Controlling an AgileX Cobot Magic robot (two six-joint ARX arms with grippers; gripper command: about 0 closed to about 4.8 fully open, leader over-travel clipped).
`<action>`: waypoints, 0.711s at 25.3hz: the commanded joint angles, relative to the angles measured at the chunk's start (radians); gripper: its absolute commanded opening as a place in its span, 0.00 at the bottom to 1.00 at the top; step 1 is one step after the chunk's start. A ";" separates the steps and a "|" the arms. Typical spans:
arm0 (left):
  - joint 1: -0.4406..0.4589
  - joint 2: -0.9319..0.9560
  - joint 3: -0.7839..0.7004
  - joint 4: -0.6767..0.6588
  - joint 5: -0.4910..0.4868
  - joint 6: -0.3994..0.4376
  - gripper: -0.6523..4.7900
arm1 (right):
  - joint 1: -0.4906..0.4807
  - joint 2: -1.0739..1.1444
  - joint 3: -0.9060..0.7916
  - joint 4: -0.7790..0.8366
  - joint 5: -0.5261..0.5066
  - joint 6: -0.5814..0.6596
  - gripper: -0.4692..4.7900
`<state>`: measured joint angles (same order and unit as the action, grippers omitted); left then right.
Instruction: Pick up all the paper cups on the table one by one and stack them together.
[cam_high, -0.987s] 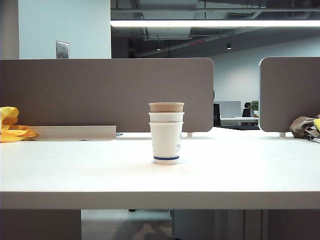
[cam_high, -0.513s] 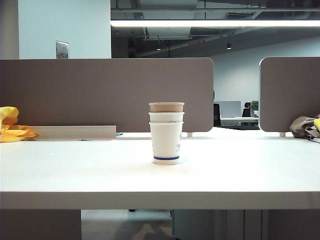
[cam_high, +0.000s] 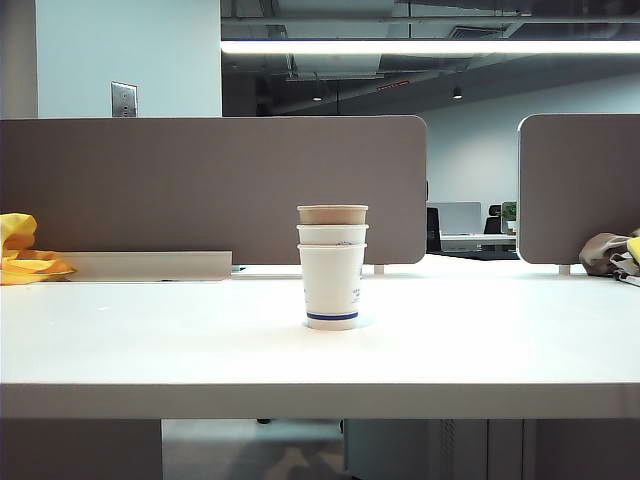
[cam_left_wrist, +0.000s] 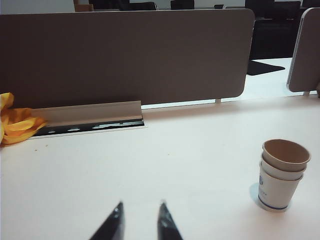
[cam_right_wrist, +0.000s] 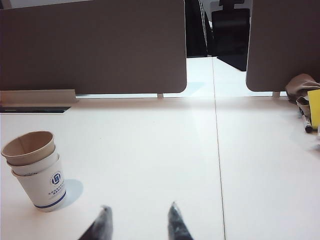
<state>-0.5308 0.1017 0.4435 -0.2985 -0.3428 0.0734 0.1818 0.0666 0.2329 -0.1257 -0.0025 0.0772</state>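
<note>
Grey-brown partition panels (cam_high: 210, 190) stand along the far edge of the white table (cam_high: 150, 345), with a dim office and a long ceiling light behind them. Near the middle of the table, the paper cups (cam_high: 333, 268) stand upright as one stack: a white cup with a blue band near its base at the bottom, a second white cup nested in it, and the kraft-brown cup on top, its rim the highest. A round blue logo shows on the lowest cup in the right wrist view (cam_right_wrist: 35, 170).

At the far left of the table lies a crumpled yellow cloth (cam_high: 22, 250), beside a low grey rail (cam_high: 150, 265) at the foot of the partition. At the far right edge sits a brownish bundle (cam_high: 605, 252).

Neither arm appears in the exterior view. The left gripper (cam_left_wrist: 140, 222) hangs over bare table on the near left, its dark fingertips (cam_left_wrist: 116, 220) apart and holding nothing, well apart from the stack. The right gripper (cam_right_wrist: 137, 222) hangs over the near table to the right of the stack, its fingers (cam_right_wrist: 175, 220) partly open and holding nothing.
</note>
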 joint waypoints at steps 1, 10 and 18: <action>0.000 0.000 0.002 0.007 -0.086 -0.001 0.28 | 0.000 0.000 0.005 0.005 0.001 0.001 0.37; 0.000 0.000 0.006 0.008 -0.106 0.000 0.28 | 0.000 0.000 0.005 -0.006 0.004 0.000 0.37; 0.000 0.000 0.005 0.008 -0.106 0.000 0.28 | 0.000 0.000 0.005 -0.006 0.003 0.000 0.37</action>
<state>-0.5304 0.1017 0.4446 -0.3000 -0.4488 0.0734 0.1818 0.0666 0.2329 -0.1413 -0.0029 0.0772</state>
